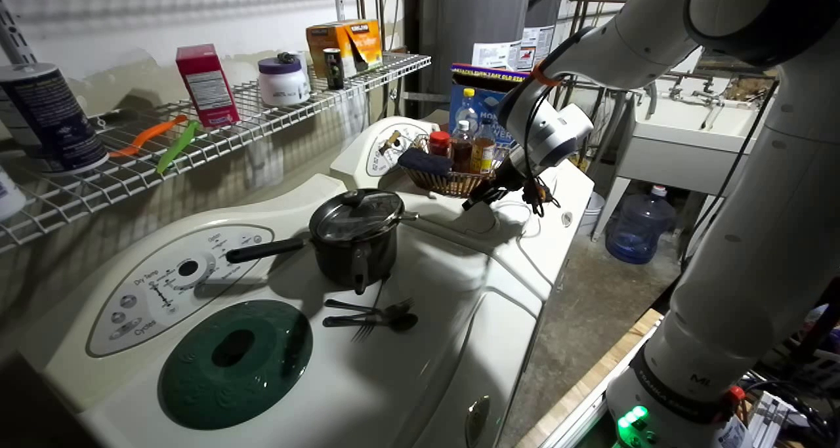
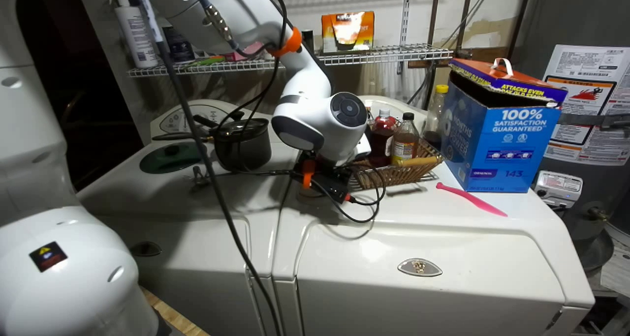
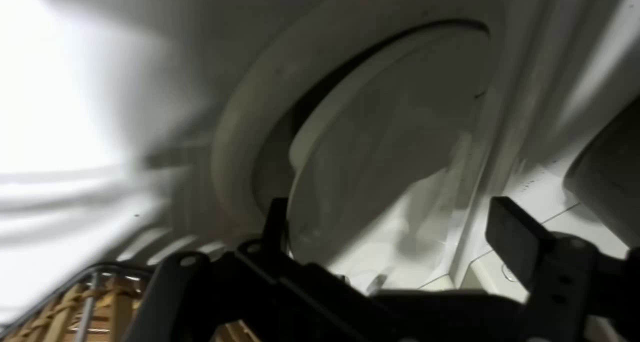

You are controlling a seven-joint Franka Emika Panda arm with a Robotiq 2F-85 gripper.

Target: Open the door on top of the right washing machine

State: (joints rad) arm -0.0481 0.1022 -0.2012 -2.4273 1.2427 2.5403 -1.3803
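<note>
Now | pincer (image 3: 391, 216): spread apart | door (image 3: 380, 146): ajar, between fingertips (image 3: 510, 234), edge just beside one

My black end effector (image 2: 320, 181) hangs low over the smooth white right washing machine (image 2: 418, 208) in an exterior view, its fingertips hidden. Just beside it, a brown woven basket (image 2: 393, 176) holds clear bottles (image 2: 405, 144) of dark liquid. Past that stands a blue cardboard box (image 2: 502, 146), a slim pink plastic strip (image 2: 470, 198) lying in front. On the white left washing machine (image 2: 197, 257), a dark lidded saucepan (image 2: 253, 149) stands near a dark green round lid (image 2: 162, 162).
</note>
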